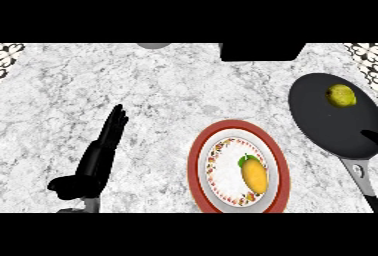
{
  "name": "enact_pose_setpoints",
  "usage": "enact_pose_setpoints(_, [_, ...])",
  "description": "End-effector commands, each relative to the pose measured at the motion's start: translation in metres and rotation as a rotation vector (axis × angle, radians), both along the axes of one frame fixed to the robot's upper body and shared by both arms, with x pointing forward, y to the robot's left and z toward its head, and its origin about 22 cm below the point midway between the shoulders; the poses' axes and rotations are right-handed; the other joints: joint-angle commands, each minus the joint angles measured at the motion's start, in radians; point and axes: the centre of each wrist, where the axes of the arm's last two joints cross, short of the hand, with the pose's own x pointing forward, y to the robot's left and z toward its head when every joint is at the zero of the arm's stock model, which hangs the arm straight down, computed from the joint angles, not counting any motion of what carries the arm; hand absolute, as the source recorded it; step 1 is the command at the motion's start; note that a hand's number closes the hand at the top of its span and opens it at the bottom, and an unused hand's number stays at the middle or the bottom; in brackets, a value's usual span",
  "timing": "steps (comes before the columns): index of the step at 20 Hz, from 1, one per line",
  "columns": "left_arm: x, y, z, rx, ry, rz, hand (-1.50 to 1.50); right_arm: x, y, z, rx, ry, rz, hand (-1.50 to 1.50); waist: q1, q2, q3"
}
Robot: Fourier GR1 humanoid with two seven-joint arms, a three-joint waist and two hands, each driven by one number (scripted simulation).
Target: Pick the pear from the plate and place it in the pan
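1. A yellow-green fruit, judged to be the pear, is seen lying inside the dark pan, towards its far side; the placing step therefore appears to be done.
2. The pan is found just to the right of the red-rimmed plate, with its grey handle pointing to the near edge, probably so that it can be reached from the robot's side.
3. On the plate an orange-yellow fruit with a green leaf is left lying along its length; it looks like a mango and is not touched by anything.
4. The left hand is shown well to the left of the plate, over the marble tabletop. Its fingers are straight and held together, pointing away from the robot, with the thumb apart below; nothing is held. It is judged to be at rest.
5. The right hand cannot be identified with certainty. Only a small dark shape is seen at the right edge, over the near part of the pan, so the state of its fingers cannot be told.
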Motion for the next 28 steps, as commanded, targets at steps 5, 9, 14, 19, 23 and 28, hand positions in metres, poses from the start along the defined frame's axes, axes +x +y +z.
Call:
enact_pose_setpoints(5, [0.004, -0.015, 0.005, -0.017, -0.018, -0.015, 0.0, -0.062, 0.004, -0.01, -0.037, -0.029, 0.059, -1.5, 0.014, 0.005, 0.001])
enact_pose_setpoints(9, [0.014, -0.004, 0.011, -0.003, 0.0, -0.004, 0.0, -0.097, 0.009, 0.001, -0.069, -0.007, 0.037, -1.5, 0.011, 0.005, 0.001])
enact_pose_setpoints(14, [0.03, 0.0, -0.008, 0.006, -0.004, -0.009, 0.0, -0.086, 0.028, 0.003, -0.076, 0.01, 0.069, -1.5, 0.014, 0.006, 0.001])
enact_pose_setpoints(19, [-0.005, 0.008, -0.019, -0.005, -0.001, -0.005, 0.0, -0.1, 0.013, 0.001, -0.094, 0.045, 0.06, -1.5, 0.018, 0.006, 0.001])
enact_pose_setpoints(23, [0.007, 0.01, -0.004, -0.012, 0.002, -0.017, 0.0, -0.091, 0.037, 0.025, -0.112, 0.08, 0.035, -1.5, 0.016, 0.006, 0.001])
enact_pose_setpoints(28, [0.002, -0.015, 0.002, -0.011, -0.001, -0.019, 0.0, -0.1, 0.034, -0.006, -0.166, 0.076, 0.013, -1.5, 0.017, 0.006, 0.001])
